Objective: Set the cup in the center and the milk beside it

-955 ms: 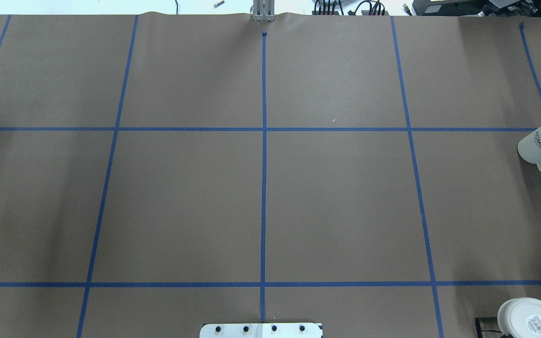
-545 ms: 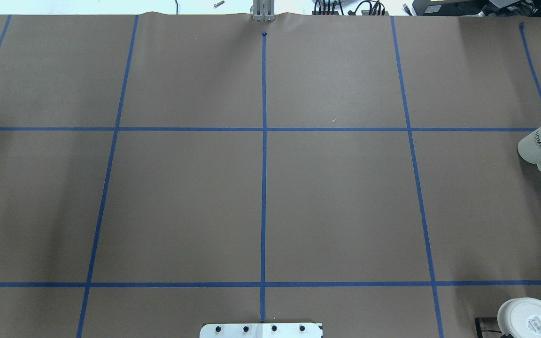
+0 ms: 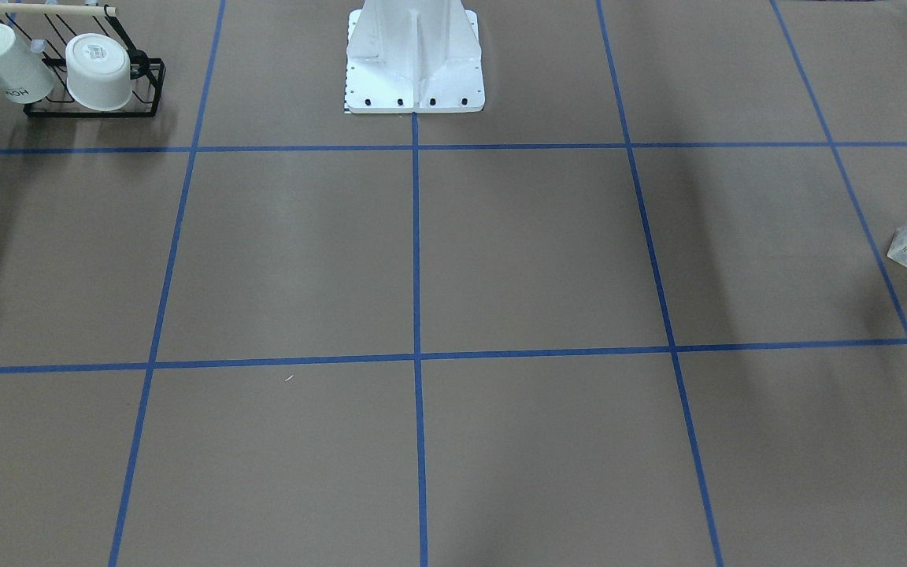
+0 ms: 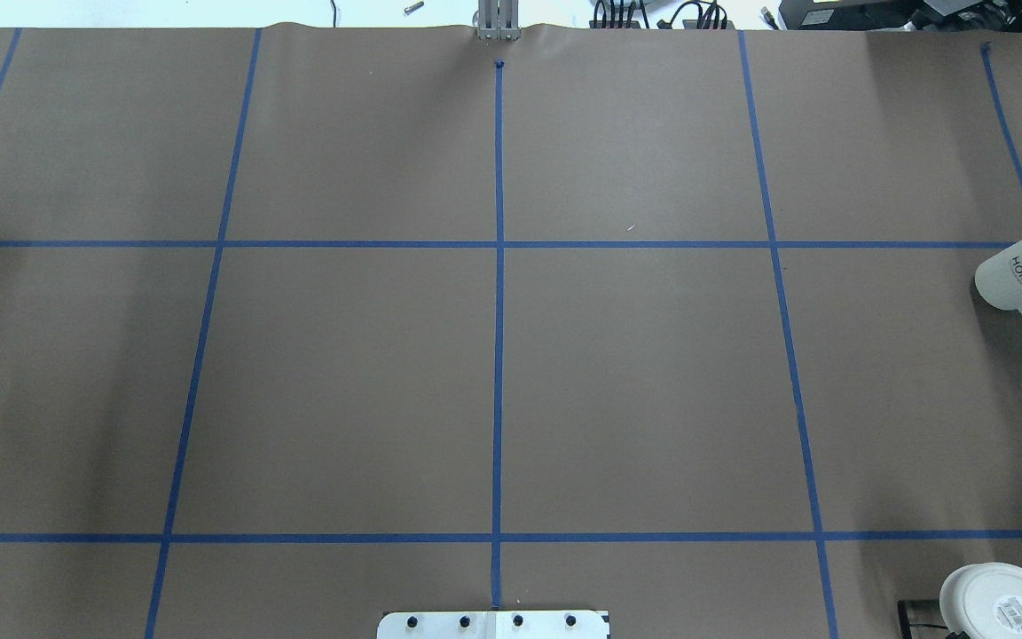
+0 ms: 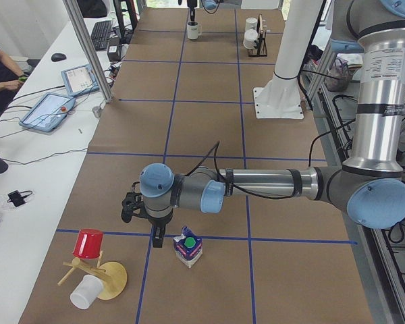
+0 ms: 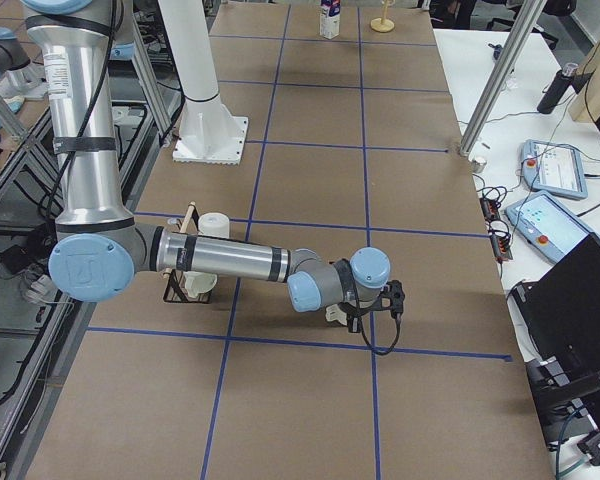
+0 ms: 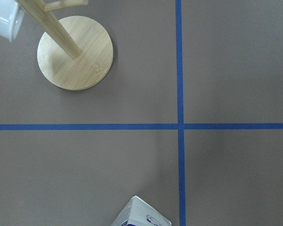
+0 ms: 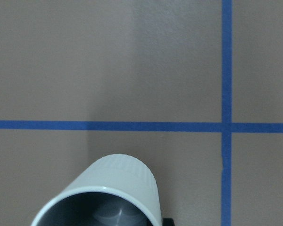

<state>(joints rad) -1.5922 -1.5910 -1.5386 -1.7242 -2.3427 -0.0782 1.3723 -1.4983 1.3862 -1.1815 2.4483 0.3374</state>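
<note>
One grip state clear, one unclear: right pincer (image 6: 353, 318) closed on the rim of the cup (image 4: 1012, 280), left pincer (image 5: 158, 236) empty near the milk (image 5: 188, 248), open or closed unclear

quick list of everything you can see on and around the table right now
cup: 1, white, dark grey inside, table's right end, at the right gripper
milk: 1, blue and white, green cap, table's left end
rack: 1, black wire, right of the robot base, holding a white mug and a squat white cup
wooden stand: 1, pale wood, left end, carrying a red cup and a white cup
tablets: 2, grey, side bench
robot base: 1, white, middle of the table's robot side
left gripper: black, beside the milk
right gripper: black, at the cup
</note>
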